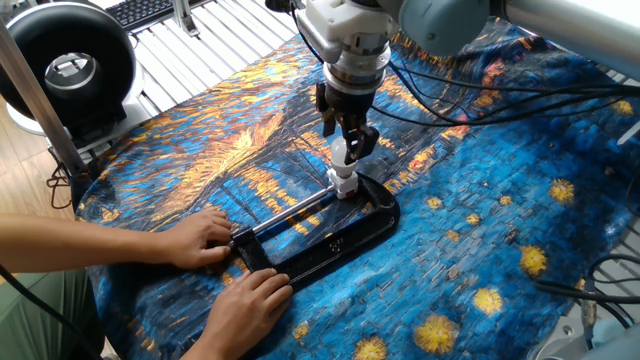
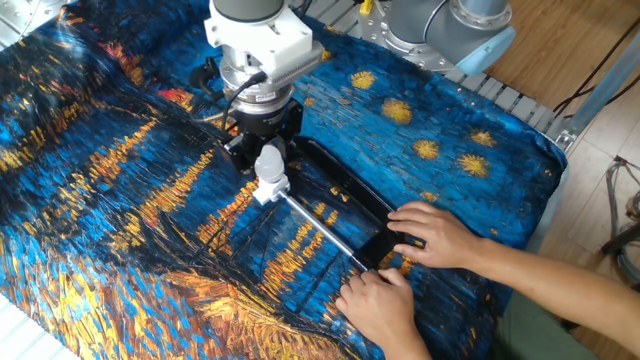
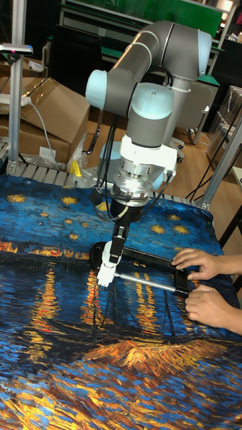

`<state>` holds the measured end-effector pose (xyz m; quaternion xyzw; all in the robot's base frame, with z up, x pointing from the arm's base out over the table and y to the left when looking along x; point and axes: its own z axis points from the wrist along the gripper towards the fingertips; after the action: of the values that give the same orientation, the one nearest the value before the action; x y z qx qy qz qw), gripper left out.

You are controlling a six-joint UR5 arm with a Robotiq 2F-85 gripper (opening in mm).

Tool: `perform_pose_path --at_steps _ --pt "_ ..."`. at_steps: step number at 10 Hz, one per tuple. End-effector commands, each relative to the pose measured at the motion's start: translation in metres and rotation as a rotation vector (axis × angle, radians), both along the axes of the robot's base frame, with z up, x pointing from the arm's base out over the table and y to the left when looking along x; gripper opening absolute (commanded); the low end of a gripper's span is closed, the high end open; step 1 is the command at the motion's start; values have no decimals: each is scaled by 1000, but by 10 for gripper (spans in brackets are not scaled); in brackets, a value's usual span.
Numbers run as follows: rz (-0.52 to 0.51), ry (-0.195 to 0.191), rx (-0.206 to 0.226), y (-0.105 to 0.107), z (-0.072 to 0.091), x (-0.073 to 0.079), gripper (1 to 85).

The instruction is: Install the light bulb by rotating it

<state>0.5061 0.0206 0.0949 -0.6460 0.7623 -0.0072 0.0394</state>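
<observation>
The black two-finger gripper (image 1: 343,143) (image 2: 268,150) (image 3: 115,252) points straight down from the grey and white arm, and its fingers (image 1: 364,140) are closed on the small round frosted white light bulb (image 1: 342,152) (image 2: 268,162) (image 3: 107,261), one finger on each side of the globe. The bulb stands upright directly under the wrist, neck downward, seated in the small white square socket block (image 1: 344,184) (image 2: 269,189) (image 3: 104,277) immediately below the fingertips. In the tall fixed view most of the globe is hidden behind a finger, so only a white sliver shows above the block.

The block sits at one end of a black oval clamp frame (image 1: 340,243) (image 2: 345,195) (image 3: 144,259), which lies flat on the table. A thin silver metal rod (image 1: 292,211) (image 2: 322,234) (image 3: 144,283) runs from the base of the block away from the gripper to the frame's far end.

At that far end, well apart from the gripper, two bare human hands press on the frame: one hand (image 1: 205,239) (image 2: 432,233) (image 3: 195,263) rests flat on the black end piece, the other hand (image 1: 245,305) (image 2: 377,303) (image 3: 210,306) lies just beside it on the cloth.

Everything rests on a blue and orange painted-pattern tablecloth (image 1: 480,250) (image 2: 100,220) (image 3: 60,349) with yellow star blobs. Black cables (image 1: 470,95) loop from the arm across the cloth behind the gripper. Far off at the table's edge stands a round black fan (image 1: 65,70).
</observation>
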Motion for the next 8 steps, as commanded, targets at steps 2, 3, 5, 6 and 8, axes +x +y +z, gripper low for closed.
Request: perform_pose_path --at_steps 2,3,5,6,8 --pt "-57 2 42 10 0 -3 530" --pt "-66 0 41 10 -1 -4 497" --pt "-83 -5 38 9 0 -2 460" --pt "-115 -6 49 10 0 -2 413" --pt "-190 -2 80 15 1 -3 317"
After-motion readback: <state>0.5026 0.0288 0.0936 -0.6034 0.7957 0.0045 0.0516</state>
